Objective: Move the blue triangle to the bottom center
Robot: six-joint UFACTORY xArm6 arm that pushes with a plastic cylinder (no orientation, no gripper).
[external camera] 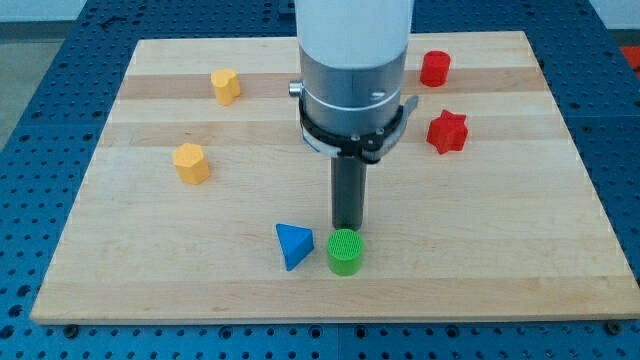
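Note:
The blue triangle (293, 245) lies on the wooden board (150, 260) near the view's bottom, a little left of centre. A green cylinder (346, 252) stands right beside it on its right, almost touching. My tip (347, 228) is at the end of the dark rod, just above the green cylinder in the view and up and to the right of the blue triangle. The tip looks close to the green cylinder's top edge; I cannot tell if it touches.
Two orange blocks sit at the left: one (226, 86) near the top, one (191, 163) lower. A red block (435, 68) is at the top right and a red star (447, 131) below it. The arm's body (353, 70) hides the board's top centre.

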